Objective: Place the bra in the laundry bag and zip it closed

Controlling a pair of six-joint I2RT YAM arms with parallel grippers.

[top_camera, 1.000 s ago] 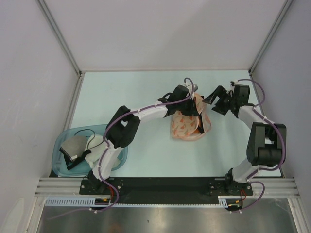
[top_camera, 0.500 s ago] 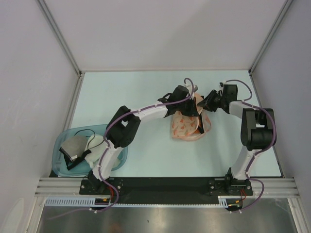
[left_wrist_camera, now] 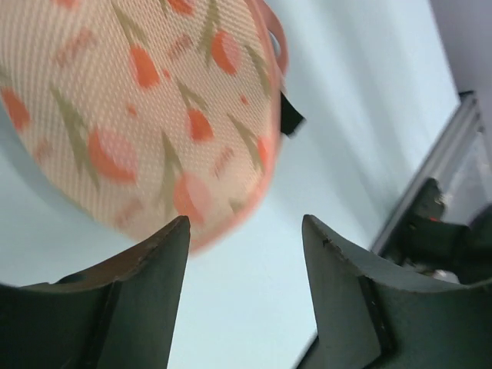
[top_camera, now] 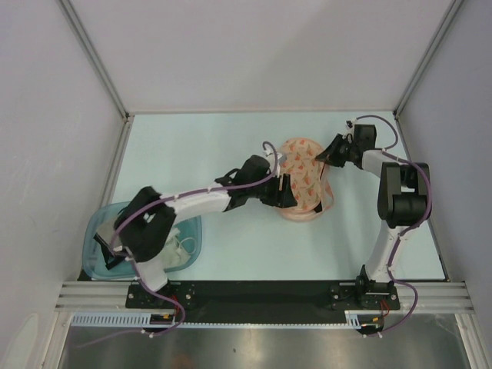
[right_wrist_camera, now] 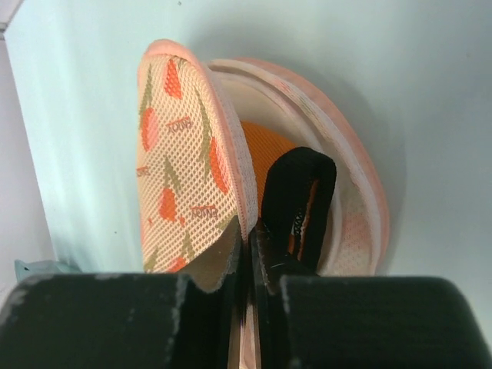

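Top view: laundry bag [top_camera: 305,171] lies on the table [top_camera: 192,154] a little toward 3 o'clock of centre, clamshell open, zip not closed. Right wrist view: the patterned lid stands up on its edge, the lined lower shell lies flat beside it, and the bra [right_wrist_camera: 265,142] sits inside that shell, orange cup showing, with a black strap [right_wrist_camera: 301,201] looping up over the near rim. Right gripper [top_camera: 331,151] is at the bag's 1 o'clock edge, jaws clenched on the lid's rim; pink edging shows pinched between the fingers. Left gripper [top_camera: 289,192] is at the bag's 8 o'clock side, close against it. Left wrist view: jaws released, fingers [left_wrist_camera: 146,284] standing apart with bare table between them and nothing held; the bag's mesh outer face fills the view just beyond the tips, apart from them. Teal tub [top_camera: 100,223] sits at the table's 8 o'clock corner, well apart from the bag, partly under the left arm, with a white garment [top_camera: 181,250] in it.
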